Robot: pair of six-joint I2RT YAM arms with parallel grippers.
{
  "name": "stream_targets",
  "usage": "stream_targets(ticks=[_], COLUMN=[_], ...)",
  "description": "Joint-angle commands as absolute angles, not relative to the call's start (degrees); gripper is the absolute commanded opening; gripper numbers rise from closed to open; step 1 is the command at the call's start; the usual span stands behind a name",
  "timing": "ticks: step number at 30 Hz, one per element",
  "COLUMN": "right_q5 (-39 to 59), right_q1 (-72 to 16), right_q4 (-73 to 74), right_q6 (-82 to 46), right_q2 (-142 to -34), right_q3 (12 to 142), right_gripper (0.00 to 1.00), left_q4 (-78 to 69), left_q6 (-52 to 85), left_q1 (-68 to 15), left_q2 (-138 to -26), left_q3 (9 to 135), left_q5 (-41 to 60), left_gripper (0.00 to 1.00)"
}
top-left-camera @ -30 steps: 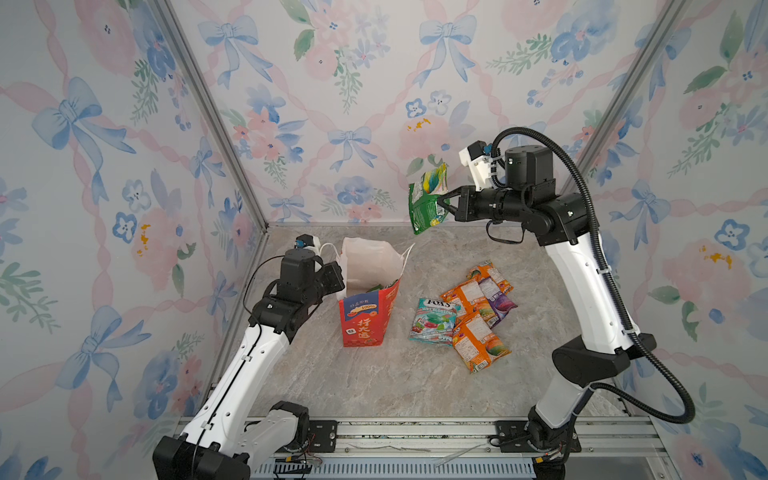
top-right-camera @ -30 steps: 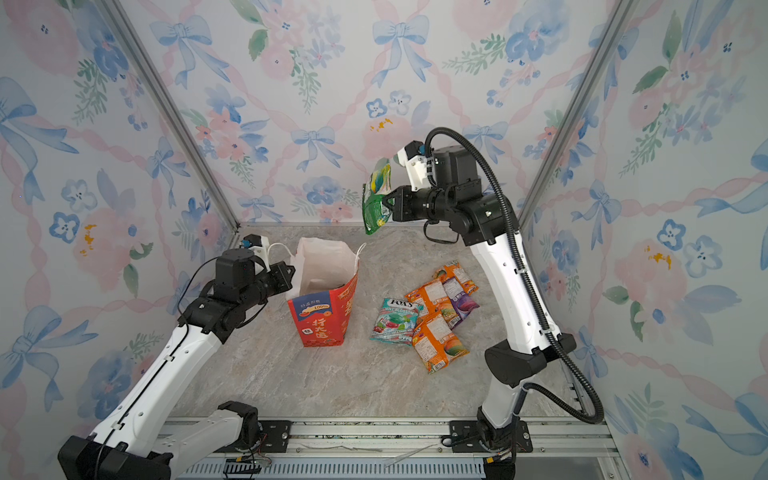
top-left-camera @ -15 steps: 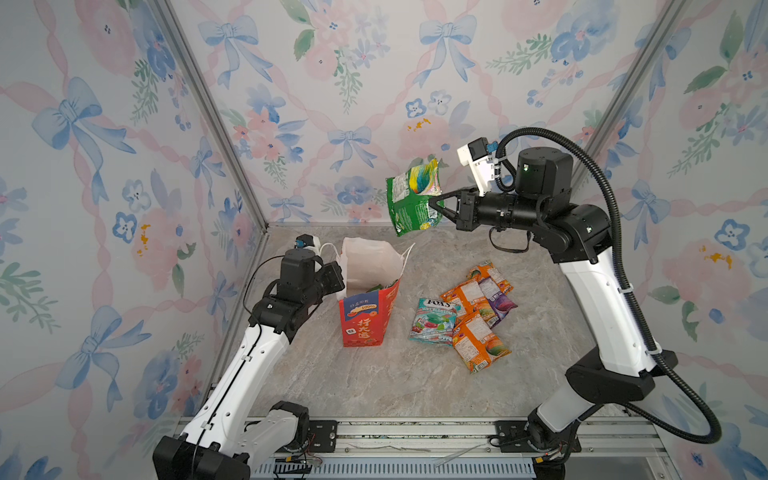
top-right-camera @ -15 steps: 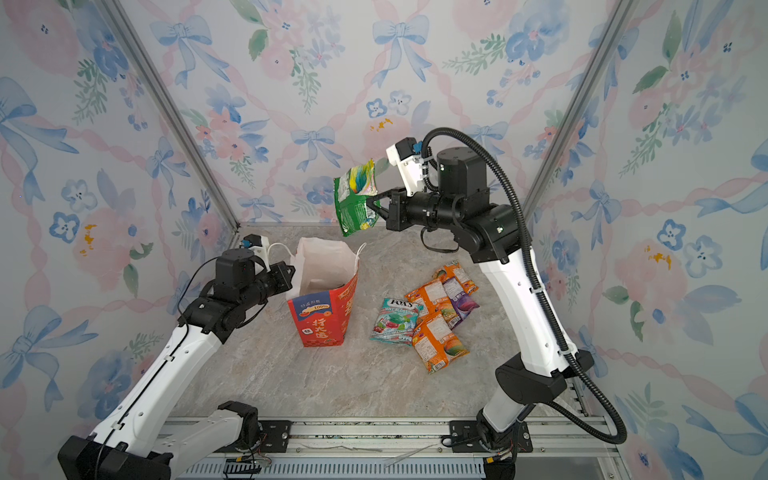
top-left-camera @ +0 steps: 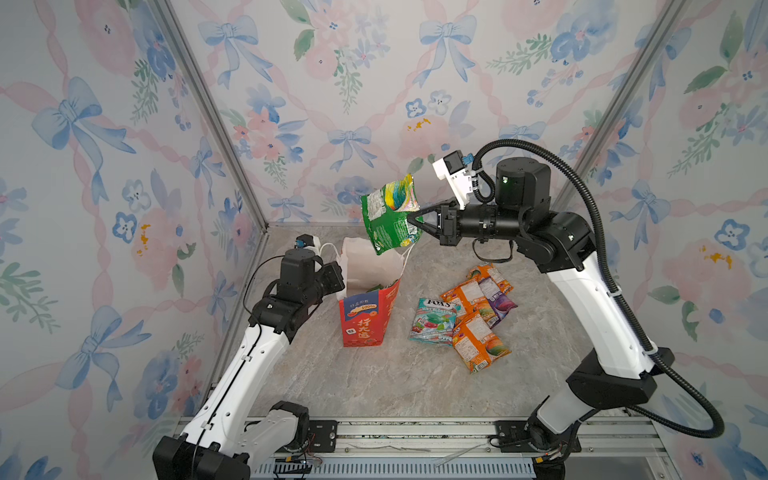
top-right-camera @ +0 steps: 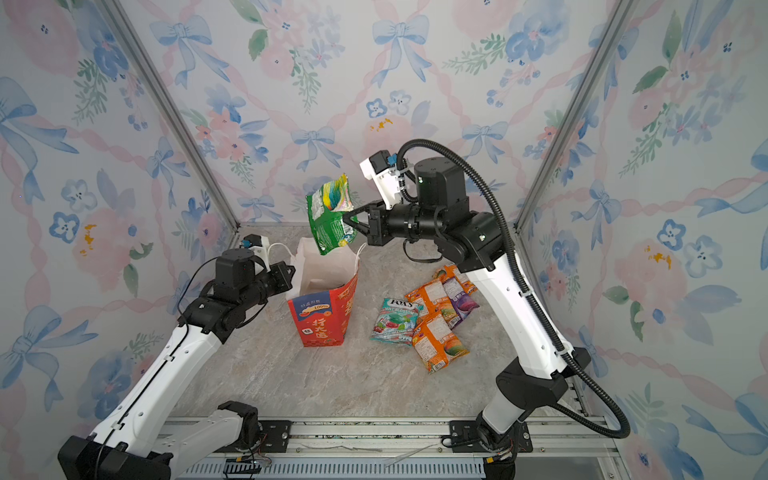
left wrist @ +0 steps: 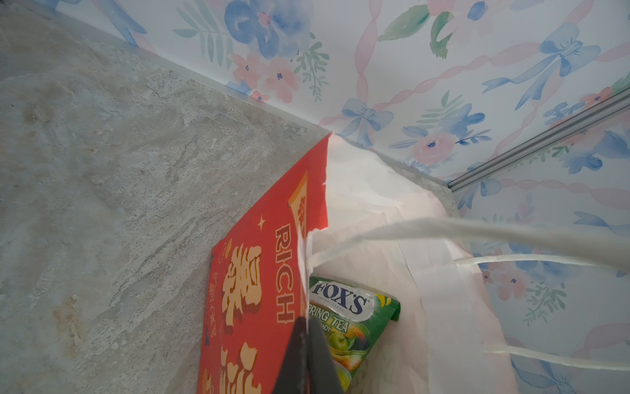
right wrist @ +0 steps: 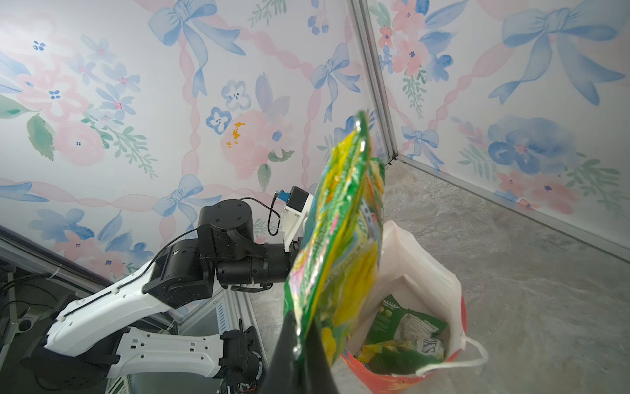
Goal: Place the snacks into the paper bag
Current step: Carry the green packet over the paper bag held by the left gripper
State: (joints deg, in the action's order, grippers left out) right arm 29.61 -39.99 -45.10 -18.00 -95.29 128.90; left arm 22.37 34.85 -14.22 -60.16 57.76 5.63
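In both top views we see a grey tabletop (top-left-camera: 374,382) walled by floral wallpaper (top-left-camera: 353,83), the right end effector (top-left-camera: 409,218) clenched on a green snack (top-left-camera: 388,224) above the paper bag (top-left-camera: 361,320), other snacks (top-left-camera: 469,316) lying beside it. In the left wrist view the left end effector (left wrist: 306,336) pinches the bag's rim; the right wrist view shows green packets (right wrist: 405,334) inside.

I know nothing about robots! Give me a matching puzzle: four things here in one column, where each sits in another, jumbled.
1 rainbow-striped green packet
2 Spring Tea packet
3 teal packet
4 paper bag

A inside the bag
B on the table, beside orange packets
C in the air, gripped by the right gripper
D upright, rim pinched by the left gripper

Pairs: 1-C, 2-A, 3-B, 4-D
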Motion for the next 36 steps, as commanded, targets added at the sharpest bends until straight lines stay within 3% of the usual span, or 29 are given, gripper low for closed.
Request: stream_targets(ticks=[1,36], right_q5=[29.4,24.6], right_q1=[-41.4,-45.8], right_q4=[-42.2,-47.1], right_q6=[-19.7,-20.2], right_q2=[-98.0,-104.5], right_q3=[126.8,122.6], right_gripper=[0.0,0.0], left_q4=[23.5,23.5], left_q6=[35.9,36.5], left_q1=[-14.5,-14.7], left_q2=[-59.6,-60.8], left_q3=[57.9,58.7], left_q5=[6.3,6.5], left_gripper=[0.0,0.0])
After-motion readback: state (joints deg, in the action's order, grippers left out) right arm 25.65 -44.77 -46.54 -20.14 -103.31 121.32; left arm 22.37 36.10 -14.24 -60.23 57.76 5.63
